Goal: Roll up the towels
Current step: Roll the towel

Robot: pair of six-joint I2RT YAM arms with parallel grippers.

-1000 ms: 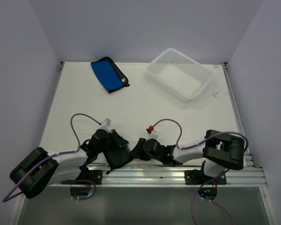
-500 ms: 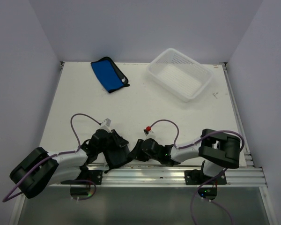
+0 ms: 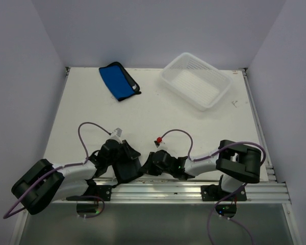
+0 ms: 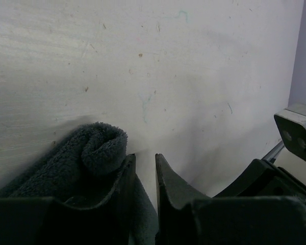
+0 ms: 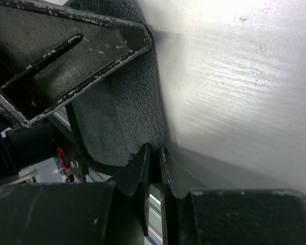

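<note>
Neither roll is finished. The blue towel (image 3: pixel 118 80) is lying flat at 11 o'clock. The dark towel (image 4: pixel 99 148) is sitting at 6 o'clock on the bench's (image 3: pixel 158 117) near edge, with one end curled. The left tool (image 4: pixel 144 158) is standing a slit apart beside that curl, and the right tool (image 5: pixel 154 149) is nearly closed at its hem. The left is not gripping cloth, and I cannot tell whether the right is. Open bench is lying toward 12, with the basket (image 3: pixel 220 76) at 1 o'clock.

No legible text, label or number on anything.
</note>
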